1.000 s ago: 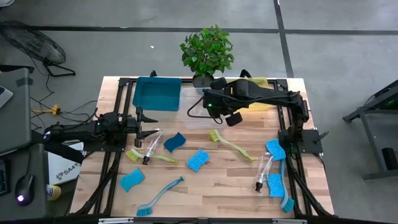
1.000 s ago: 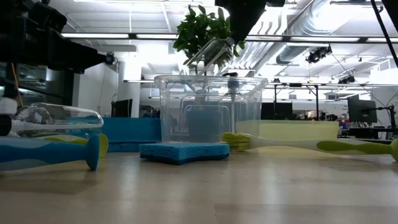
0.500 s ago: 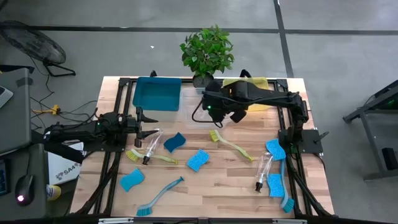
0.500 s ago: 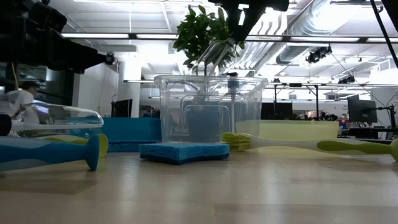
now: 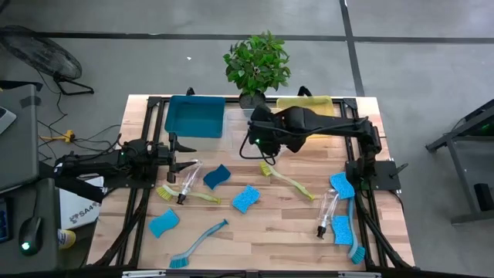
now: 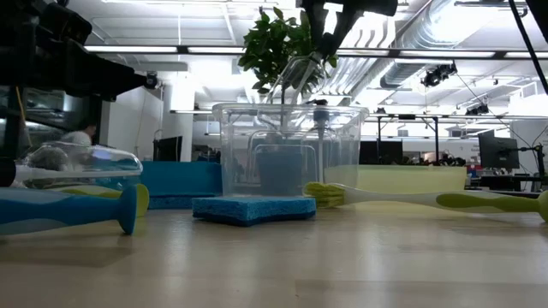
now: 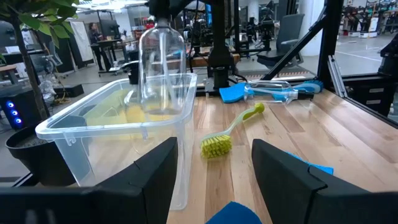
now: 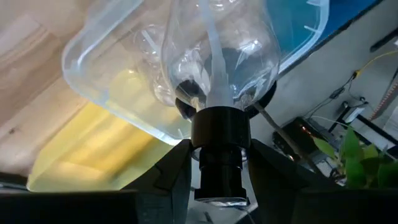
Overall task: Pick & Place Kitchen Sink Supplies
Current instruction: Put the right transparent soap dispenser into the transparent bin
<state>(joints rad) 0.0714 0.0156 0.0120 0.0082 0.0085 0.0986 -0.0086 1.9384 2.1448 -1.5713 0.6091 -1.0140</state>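
Clear-walled, the bin (image 5: 245, 137) lies under the right tool (image 5: 262, 144) in the high view, the low view shows the bottle (image 6: 294, 73) tilted above its rim, and the right wrist view shows fingers (image 8: 177, 173) clamped on its pump neck, apparently bottom-down.

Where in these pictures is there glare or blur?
Low view: bright ceiling lights behind the clear bin wash out the background, and the near bottle is blurred. Right wrist view: the held bottle fills the frame, with soft highlights. High view: even light.
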